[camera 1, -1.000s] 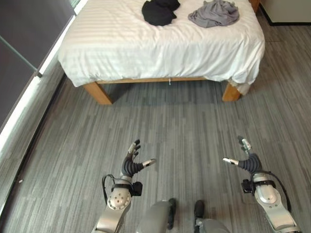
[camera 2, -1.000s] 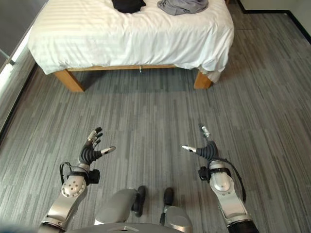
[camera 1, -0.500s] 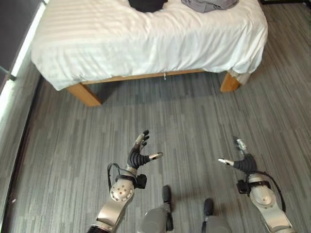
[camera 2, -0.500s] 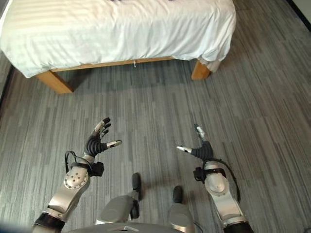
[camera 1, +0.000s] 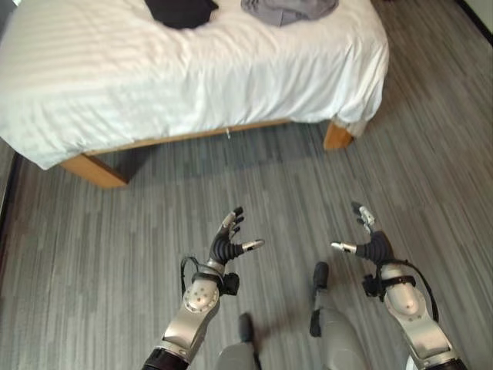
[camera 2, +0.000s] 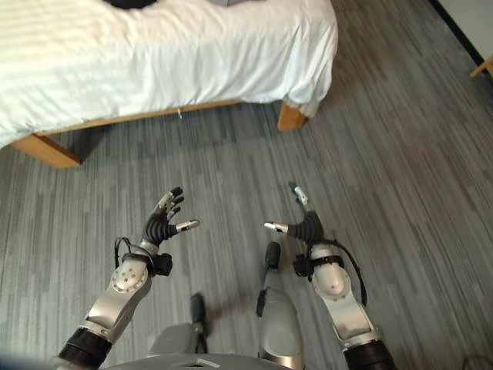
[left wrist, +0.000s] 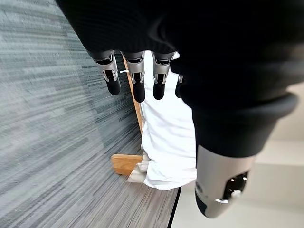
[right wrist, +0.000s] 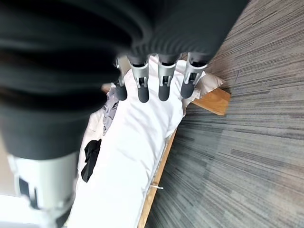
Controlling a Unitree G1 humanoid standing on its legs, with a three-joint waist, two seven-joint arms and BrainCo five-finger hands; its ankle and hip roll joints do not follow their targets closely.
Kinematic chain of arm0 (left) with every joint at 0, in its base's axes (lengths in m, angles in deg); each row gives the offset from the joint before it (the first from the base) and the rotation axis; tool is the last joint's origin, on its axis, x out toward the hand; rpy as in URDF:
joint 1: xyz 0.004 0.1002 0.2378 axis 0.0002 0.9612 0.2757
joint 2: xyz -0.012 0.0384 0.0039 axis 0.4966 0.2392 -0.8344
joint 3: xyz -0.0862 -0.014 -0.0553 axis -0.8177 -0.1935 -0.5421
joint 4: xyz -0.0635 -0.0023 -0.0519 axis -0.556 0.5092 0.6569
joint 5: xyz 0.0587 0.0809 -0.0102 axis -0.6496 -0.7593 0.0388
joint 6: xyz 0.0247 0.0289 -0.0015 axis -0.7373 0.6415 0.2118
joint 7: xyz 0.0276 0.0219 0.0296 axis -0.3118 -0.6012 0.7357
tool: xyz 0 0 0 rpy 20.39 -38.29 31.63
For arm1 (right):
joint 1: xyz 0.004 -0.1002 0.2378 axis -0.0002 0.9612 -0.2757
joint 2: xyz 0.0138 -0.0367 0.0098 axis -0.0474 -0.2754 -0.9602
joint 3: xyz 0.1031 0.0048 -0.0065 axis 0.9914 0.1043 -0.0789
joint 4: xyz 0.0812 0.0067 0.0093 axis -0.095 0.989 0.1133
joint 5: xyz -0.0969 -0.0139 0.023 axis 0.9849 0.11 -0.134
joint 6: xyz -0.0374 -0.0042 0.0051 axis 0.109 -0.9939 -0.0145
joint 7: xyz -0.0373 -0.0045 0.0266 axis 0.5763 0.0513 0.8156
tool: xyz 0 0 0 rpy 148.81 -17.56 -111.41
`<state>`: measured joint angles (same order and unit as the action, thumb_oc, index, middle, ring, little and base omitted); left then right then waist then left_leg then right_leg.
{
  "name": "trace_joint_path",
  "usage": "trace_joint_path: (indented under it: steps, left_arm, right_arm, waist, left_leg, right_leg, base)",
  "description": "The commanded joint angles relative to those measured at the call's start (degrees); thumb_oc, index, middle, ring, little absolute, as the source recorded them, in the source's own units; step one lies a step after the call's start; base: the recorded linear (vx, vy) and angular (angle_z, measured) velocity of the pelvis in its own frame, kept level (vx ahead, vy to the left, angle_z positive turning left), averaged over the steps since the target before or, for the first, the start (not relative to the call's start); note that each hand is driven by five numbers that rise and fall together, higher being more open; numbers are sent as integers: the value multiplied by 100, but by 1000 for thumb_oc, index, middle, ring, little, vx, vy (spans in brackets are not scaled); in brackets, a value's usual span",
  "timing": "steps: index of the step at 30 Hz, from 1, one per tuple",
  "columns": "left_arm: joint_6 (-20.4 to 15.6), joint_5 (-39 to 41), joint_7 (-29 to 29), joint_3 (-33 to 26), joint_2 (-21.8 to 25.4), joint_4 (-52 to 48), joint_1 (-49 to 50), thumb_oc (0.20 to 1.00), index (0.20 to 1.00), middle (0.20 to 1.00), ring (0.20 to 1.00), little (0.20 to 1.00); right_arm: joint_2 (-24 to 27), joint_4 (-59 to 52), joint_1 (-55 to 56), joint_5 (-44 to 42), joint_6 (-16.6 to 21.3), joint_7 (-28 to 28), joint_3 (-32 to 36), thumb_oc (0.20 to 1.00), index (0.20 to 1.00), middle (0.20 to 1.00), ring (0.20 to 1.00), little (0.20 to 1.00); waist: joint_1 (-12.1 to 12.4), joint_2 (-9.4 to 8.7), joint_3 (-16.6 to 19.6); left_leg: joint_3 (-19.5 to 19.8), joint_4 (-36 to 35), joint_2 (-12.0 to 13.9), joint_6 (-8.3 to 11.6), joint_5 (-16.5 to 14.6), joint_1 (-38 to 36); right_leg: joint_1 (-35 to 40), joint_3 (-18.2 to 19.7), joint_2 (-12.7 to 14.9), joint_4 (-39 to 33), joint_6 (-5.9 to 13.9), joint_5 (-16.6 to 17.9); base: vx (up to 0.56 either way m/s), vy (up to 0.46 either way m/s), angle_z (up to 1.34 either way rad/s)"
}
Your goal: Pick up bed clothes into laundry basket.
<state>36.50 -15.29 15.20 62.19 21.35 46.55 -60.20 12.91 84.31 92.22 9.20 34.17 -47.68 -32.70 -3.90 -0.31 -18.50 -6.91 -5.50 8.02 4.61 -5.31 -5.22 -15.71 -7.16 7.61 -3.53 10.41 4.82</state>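
Observation:
A black garment (camera 1: pixel 181 9) and a grey garment (camera 1: pixel 289 8) lie on the far part of the white-sheeted bed (camera 1: pixel 192 85). Both also appear past the fingers in the right wrist view, the black garment (right wrist: pixel 90 159) and the grey garment (right wrist: pixel 110 111). My left hand (camera 1: pixel 225 248) hangs over the floor well short of the bed, fingers spread, open and holding nothing. My right hand (camera 1: pixel 375 248) is level with it to the right, also open and holding nothing. In the left wrist view the fingers (left wrist: pixel 137 80) point straight toward the bed's corner.
The bed stands on wooden legs (camera 1: pixel 337 136) over grey plank flooring (camera 1: pixel 115 254). A dark baseboard (camera 2: pixel 462 31) runs along the right wall, with a wooden piece of furniture (camera 2: pixel 484 68) at the far right edge.
The camera has moved, so the bed sits further left and nearer. Both hands stay open and empty; the left hand has sunk slightly and moved toward the middle.

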Motion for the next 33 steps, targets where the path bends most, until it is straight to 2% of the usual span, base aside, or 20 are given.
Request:
trace_joint_path:
  steps: [1,4,5,6,7,8,11,12,15,16,17,18,20,25,27,28,29,31,32,33]
  left_arm:
    - [-400,179,-164,-49,133,-456,-156,1000,1000,1000,1000,1000]
    - [-407,207,-242,-42,78,-481,-37,1000,1000,1000,1000,1000]
    - [-411,282,-280,-4,49,-513,-28,1000,1000,1000,1000,1000]
    - [-410,284,-280,-4,48,-515,-28,1000,1000,1000,1000,1000]
    - [-415,381,-302,24,22,-557,-47,1000,1000,1000,1000,1000]
    - [-433,533,-391,61,28,-668,-107,1000,1000,1000,1000,1000]
    - [-435,554,-411,77,-5,-658,-139,1000,1000,1000,1000,1000]
    - [-445,518,-420,38,-26,-599,-158,1000,1000,1000,1000,1000]
    - [-416,462,-418,21,-50,-563,-80,1000,1000,1000,1000,1000]
    - [-396,434,-389,-38,-92,-513,37,1000,1000,1000,1000,1000]
    - [-390,417,-364,-63,-118,-502,73,1000,1000,1000,1000,1000]
    - [-390,416,-363,-62,-121,-503,75,1000,1000,1000,1000,1000]
    - [-373,469,-296,-63,-220,-324,106,1000,1000,1000,1000,1000]
    - [-366,559,-420,-88,-170,-321,204,1000,1000,1000,1000,1000]
    - [-353,382,-413,-144,-15,-431,247,1000,1000,1000,1000,1000]
    - [-357,329,-359,-155,48,-477,251,1000,1000,1000,1000,1000]
    - [-320,229,-279,-209,173,-467,286,1000,1000,1000,1000,1000]
    - [-299,228,-208,-254,231,-425,285,1000,1000,1000,1000,1000]
    - [-282,200,-105,-378,382,-387,280,1000,1000,1000,1000,1000]
    - [-300,174,-48,-482,475,-364,255,1000,1000,1000,1000,1000]
  right_arm:
    - [-74,-437,-207,-80,353,35,111,1000,1000,1000,1000,1000]
    - [-26,-431,-77,-134,388,-51,130,1000,1000,1000,1000,1000]
    - [90,-374,-96,-136,389,-95,95,1000,1000,1000,1000,1000]
    - [93,-372,-98,-137,390,-95,96,1000,1000,1000,1000,1000]
    - [218,-370,-111,-162,401,-114,98,1000,1000,1000,1000,1000]
    - [467,-429,-203,-254,414,-97,212,1000,1000,1000,1000,1000]
    - [561,-417,-278,-268,415,-81,279,1000,1000,1000,1000,1000]
    - [600,-256,-301,-213,369,-55,315,1000,1000,1000,1000,1000]
    - [593,-88,-298,-156,337,-5,302,1000,1000,1000,1000,1000]
    - [638,20,-286,4,259,43,336,1000,1000,1000,1000,1000]
    - [670,91,-310,51,243,79,340,1000,1000,1000,1000,1000]
    - [672,94,-311,51,245,80,338,1000,1000,1000,1000,1000]
    - [747,326,-479,116,209,281,375,1000,1000,1000,1000,1000]
    - [714,449,-583,237,106,354,430,1000,1000,1000,1000,1000]
    - [653,405,-620,463,54,332,397,1000,1000,1000,1000,1000]
    - [586,377,-619,538,50,387,397,1000,1000,1000,1000,1000]
    - [399,296,-543,773,-30,423,385,1000,1000,1000,1000,1000]
    - [320,225,-556,925,-17,474,339,1000,1000,1000,1000,1000]
    - [338,148,-671,1195,-78,533,273,1000,1000,1000,1000,1000]
    - [448,103,-776,1471,-115,621,279,1000,1000,1000,1000,1000]
  waist:
    - [22,-6,113]
    - [-35,106,277]
    - [-28,155,317]
    - [-46,164,320]
    - [-8,175,251]
    - [79,138,67]
    - [140,71,-13]
    - [180,98,7]
    - [251,127,8]
    - [327,234,100]
    - [382,314,119]
    - [378,314,118]
    - [540,374,146]
    - [674,417,243]
    - [727,334,388]
    - [733,188,409]
    - [750,-69,445]
    - [780,-152,426]
    - [753,-206,322]
    - [745,-250,281]
  left_leg:
    - [18,50,-667,-190,-393,-461]
    - [107,57,-507,-84,-414,-642]
    - [108,813,-358,29,-341,-418]
    - [129,874,-344,36,-372,-380]
    - [200,1628,-335,121,-154,34]
    - [293,3098,-404,272,329,913]
    - [34,3680,-243,315,519,1375]
    - [-341,3210,126,284,529,1529]
    - [-481,2481,177,239,380,1440]
    - [-508,1402,115,242,589,1429]
    - [-458,873,122,267,886,1443]
    - [-460,823,114,268,915,1415]
    - [-221,50,269,386,1317,1971]
    - [-164,50,289,523,1558,2150]
    - [-148,50,281,421,1605,1961]
    - [-206,50,215,365,1579,1871]
    - [-331,50,89,159,1386,1628]
    - [-408,50,76,76,1291,1522]
    - [-505,50,108,-43,1203,1406]
    - [-553,50,126,-59,1107,1344]
  right_leg:
    - [-100,-79,193,87,71,344]
    - [70,-210,144,65,14,381]
    - [297,-297,99,39,-108,296]
    - [301,-318,95,32,-114,298]
    - [484,-389,88,-37,-225,227]
    - [724,-532,171,-97,-407,85]
    - [915,-622,256,-147,-509,-105]
    - [1075,-783,331,-147,-473,-277]
    - [1249,-817,334,-147,-406,-389]
    - [1363,-860,308,-147,-294,-492]
    - [1426,-868,288,-147,-252,-550]
    - [1432,-870,290,-147,-252,-552]
    - [1683,-892,343,-147,-178,-755]
    - [2146,-642,304,-147,-89,-964]
    - [2351,-437,427,-147,-7,-1035]
    - [2411,-384,559,-140,40,-940]
    - [2276,-279,772,468,145,-919]
    - [2062,-242,824,884,188,-856]
    - [1376,-79,787,1817,206,-520]
    - [1180,-161,797,2105,218,-439]
  base:
    - [392,-187,25]
    - [353,-201,36]
    - [208,-185,37]
    - [253,-260,27]
    - [121,-247,50]
    - [182,-305,62]
    - [157,-148,28]
    - [255,-102,-9]
    - [323,26,27]
    - [333,146,-2]
    - [333,144,-9]
    - [216,139,4]
    - [334,170,2]
    - [325,198,-4]
    - [459,367,-77]
    - [389,290,-64]
    - [280,215,-44]
    - [212,210,-16]
    - [219,276,-12]
    - [152,228,-21]
